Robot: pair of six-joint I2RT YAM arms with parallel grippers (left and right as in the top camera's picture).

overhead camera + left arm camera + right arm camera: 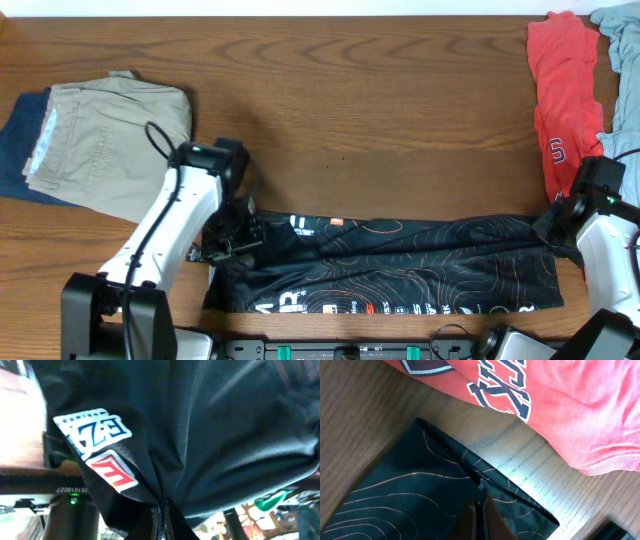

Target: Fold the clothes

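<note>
The black jersey point(390, 265) with thin orange contour lines and white lettering lies as a long folded band along the table's near edge. My left gripper point(232, 240) is shut on its left end; in the left wrist view the black cloth point(210, 435) drapes over the camera, with blue-white and red logos point(102, 447), and bunches between the closed fingers point(162, 522). My right gripper point(552, 222) is shut on the jersey's upper right corner; in the right wrist view the hem point(490, 477) is pinched between the fingertips point(481, 505).
A red shirt point(560, 90) with dark lettering lies at the far right, close above my right gripper point(481, 491). A light blue garment point(618, 40) sits in the top right corner. Folded khaki trousers point(105, 140) on blue denim point(20, 150) rest at the left.
</note>
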